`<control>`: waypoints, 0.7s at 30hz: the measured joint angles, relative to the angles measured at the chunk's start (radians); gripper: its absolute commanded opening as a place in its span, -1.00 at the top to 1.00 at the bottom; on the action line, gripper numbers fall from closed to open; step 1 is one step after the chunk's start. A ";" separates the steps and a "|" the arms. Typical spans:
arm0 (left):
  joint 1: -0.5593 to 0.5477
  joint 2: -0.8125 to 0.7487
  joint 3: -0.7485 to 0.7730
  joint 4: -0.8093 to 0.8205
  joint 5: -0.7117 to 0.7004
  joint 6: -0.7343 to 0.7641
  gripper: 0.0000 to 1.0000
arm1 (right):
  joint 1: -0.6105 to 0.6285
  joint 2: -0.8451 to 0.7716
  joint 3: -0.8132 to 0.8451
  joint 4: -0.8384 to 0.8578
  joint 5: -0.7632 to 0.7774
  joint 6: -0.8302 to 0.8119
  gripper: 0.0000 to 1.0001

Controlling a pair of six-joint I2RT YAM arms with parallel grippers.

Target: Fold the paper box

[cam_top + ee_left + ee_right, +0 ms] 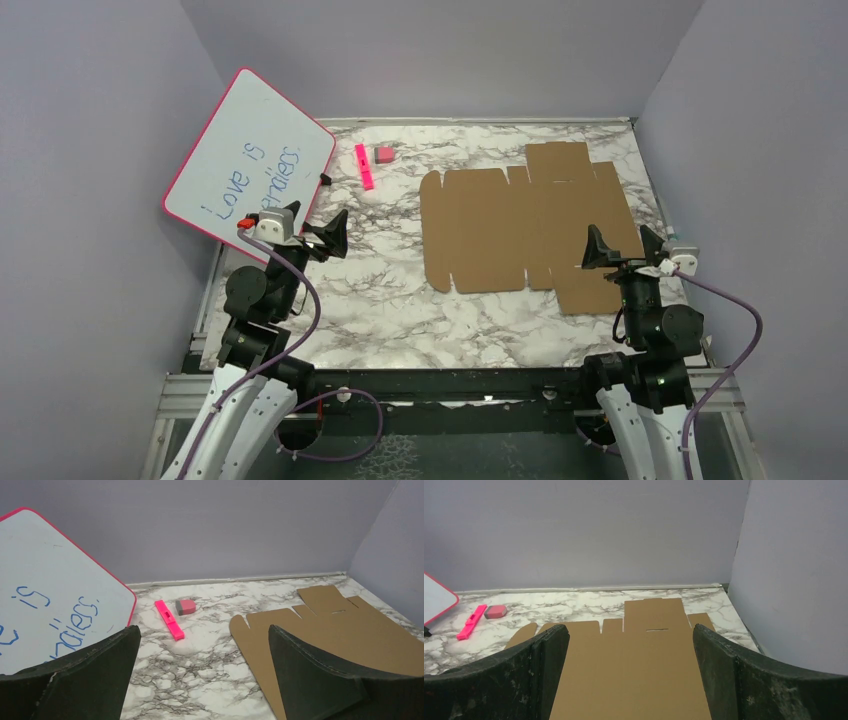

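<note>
The paper box (520, 225) is a flat brown cardboard blank with flaps and slots, lying unfolded on the right half of the marble table. It also shows in the left wrist view (330, 630) and the right wrist view (634, 665). My left gripper (318, 234) is open and empty, above the table to the left of the blank. My right gripper (625, 246) is open and empty, hovering over the blank's near right part. Its fingers (539, 670) frame the cardboard without touching it.
A pink-framed whiteboard (250, 165) with blue writing leans at the left wall. A pink marker (364, 166) and a pink-grey eraser (384, 155) lie at the back centre. Grey walls enclose the table (380, 290) on three sides.
</note>
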 measured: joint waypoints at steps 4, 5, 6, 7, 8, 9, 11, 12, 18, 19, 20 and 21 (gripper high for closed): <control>0.000 -0.002 0.000 0.000 0.001 0.000 -0.98 | 0.000 -0.003 0.000 0.000 0.002 0.000 -1.00; 0.000 -0.004 0.000 0.000 0.001 0.000 -0.98 | 0.000 -0.003 0.000 0.000 0.002 0.000 -1.00; 0.000 -0.007 0.000 0.000 0.002 0.000 -0.98 | 0.000 -0.003 0.000 0.000 0.002 0.000 -1.00; 0.000 -0.011 0.000 0.000 0.002 0.000 -0.98 | 0.000 -0.003 0.000 0.000 0.002 0.000 -1.00; 0.000 -0.015 0.000 0.000 0.003 0.000 -0.98 | 0.000 -0.003 0.000 -0.001 0.002 0.000 -1.00; 0.000 -0.017 0.000 0.001 0.005 0.000 -0.98 | 0.000 -0.003 0.000 -0.001 0.002 0.000 -1.00; 0.000 -0.018 0.000 0.004 0.012 -0.002 -0.98 | 0.000 -0.003 0.002 -0.003 0.003 0.002 -1.00; 0.000 -0.017 0.000 0.007 0.018 -0.004 -0.98 | 0.000 -0.003 0.005 -0.005 0.004 0.008 -1.00; 0.000 0.062 0.034 0.004 0.079 -0.035 -0.98 | 0.000 0.003 0.029 -0.021 0.010 0.038 -1.00; 0.000 0.087 0.050 -0.003 0.086 -0.047 -0.98 | 0.000 0.005 0.033 -0.023 0.011 0.043 -1.00; 0.000 0.127 0.068 -0.012 0.097 -0.061 -0.98 | 0.000 0.008 0.037 -0.025 0.011 0.050 -1.00; 0.000 0.151 0.078 -0.017 0.107 -0.073 -0.98 | 0.000 0.011 0.041 -0.028 0.010 0.056 -1.00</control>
